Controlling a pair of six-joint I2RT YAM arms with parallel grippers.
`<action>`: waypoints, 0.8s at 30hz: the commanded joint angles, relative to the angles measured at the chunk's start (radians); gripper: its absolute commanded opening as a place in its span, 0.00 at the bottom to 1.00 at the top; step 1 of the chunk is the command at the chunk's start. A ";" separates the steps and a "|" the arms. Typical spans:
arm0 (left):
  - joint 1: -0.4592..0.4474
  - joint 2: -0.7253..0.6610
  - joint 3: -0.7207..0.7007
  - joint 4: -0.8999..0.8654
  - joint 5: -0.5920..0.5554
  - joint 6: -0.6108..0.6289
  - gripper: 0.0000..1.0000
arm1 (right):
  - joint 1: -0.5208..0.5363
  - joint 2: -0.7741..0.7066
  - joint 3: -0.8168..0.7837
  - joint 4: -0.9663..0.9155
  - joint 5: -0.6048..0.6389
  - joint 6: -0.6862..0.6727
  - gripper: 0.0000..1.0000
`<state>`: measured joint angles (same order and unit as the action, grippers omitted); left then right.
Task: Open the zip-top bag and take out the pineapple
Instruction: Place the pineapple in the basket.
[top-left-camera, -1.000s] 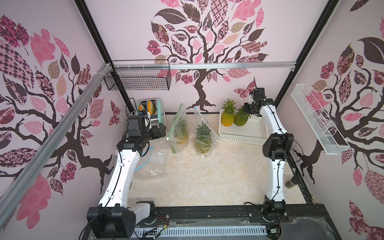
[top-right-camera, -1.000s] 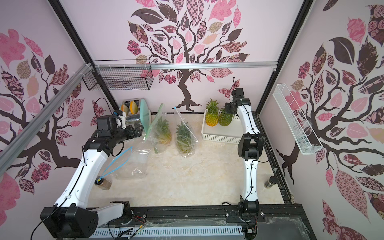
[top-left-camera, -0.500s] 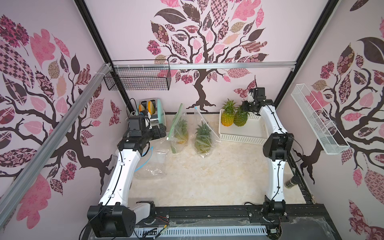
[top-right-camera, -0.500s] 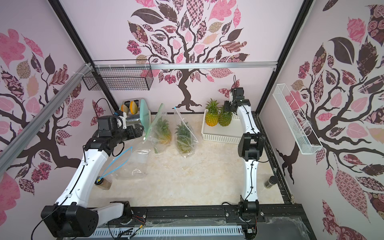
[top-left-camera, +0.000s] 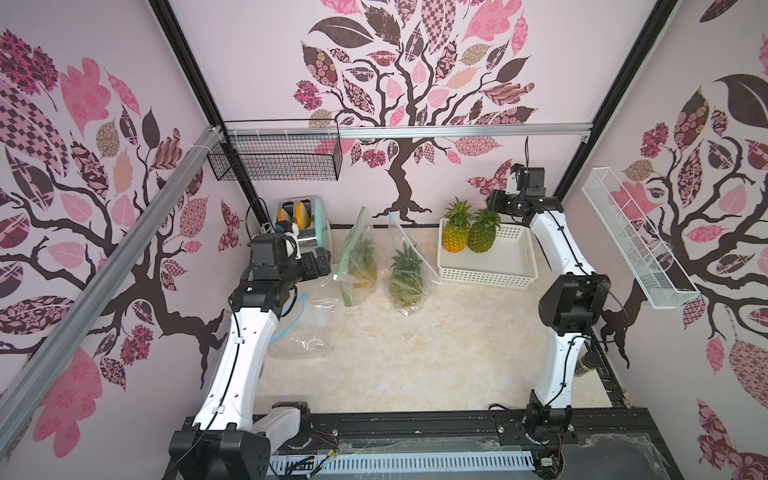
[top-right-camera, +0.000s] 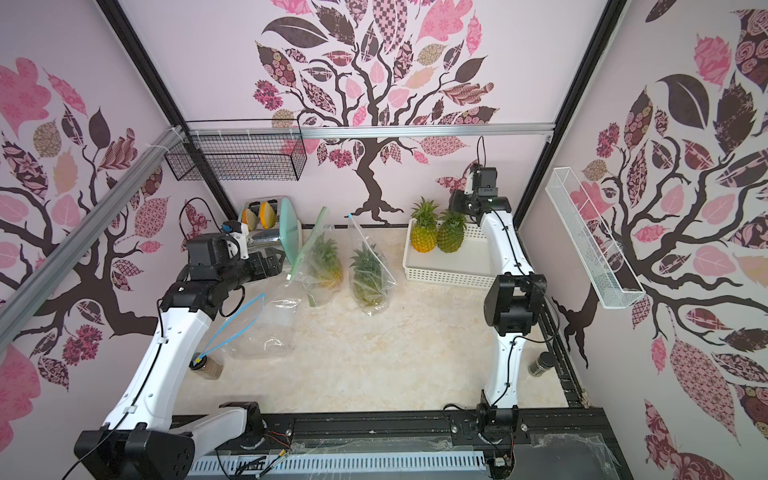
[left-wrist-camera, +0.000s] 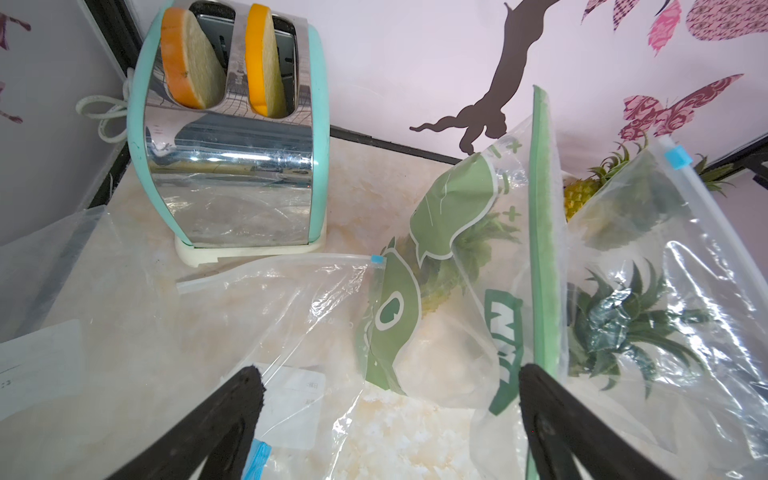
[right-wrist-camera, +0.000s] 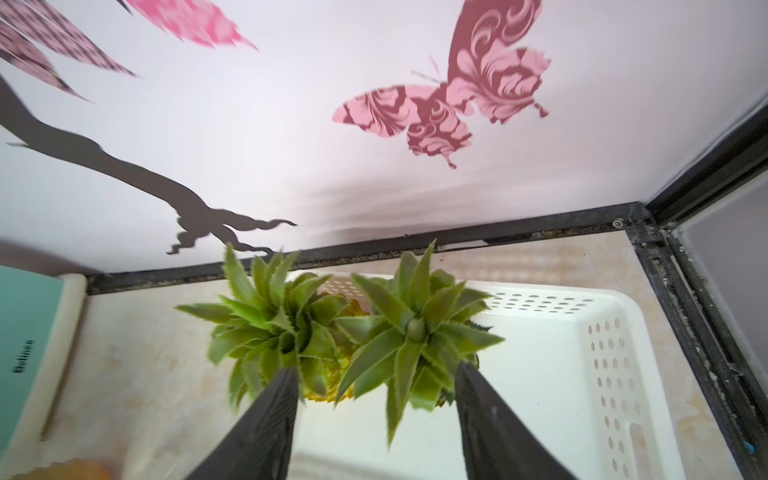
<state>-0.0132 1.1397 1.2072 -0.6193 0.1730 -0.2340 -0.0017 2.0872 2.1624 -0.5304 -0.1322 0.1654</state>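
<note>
Zip-top bag (left-wrist-camera: 453, 195) with green print, lettering illegible, left hand (left-wrist-camera: 388, 374) wide, right hand (right-wrist-camera: 376, 370) spread above pineapple (right-wrist-camera: 411, 332)

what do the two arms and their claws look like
Both the left arm and right arm have glossy white shells between bulky black joint housings, with a thin black cable clipped along each shell. The left claw and right claw each have two flat matte black fingers tapering to blunt tips; the right one's look finely ribbed.
</note>
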 joint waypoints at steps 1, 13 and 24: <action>-0.002 -0.037 0.016 0.042 0.053 0.014 0.98 | 0.002 -0.163 -0.056 0.036 -0.037 0.058 0.62; -0.005 -0.152 0.041 0.050 0.287 -0.089 0.98 | 0.041 -0.890 -0.660 -0.132 -0.063 0.038 0.66; -0.287 -0.005 0.341 -0.255 0.072 0.061 0.98 | 0.105 -1.143 -0.852 -0.317 -0.151 0.058 0.67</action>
<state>-0.2592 1.0870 1.4769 -0.7612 0.3279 -0.2398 0.0978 0.9512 1.3197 -0.7856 -0.2440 0.2146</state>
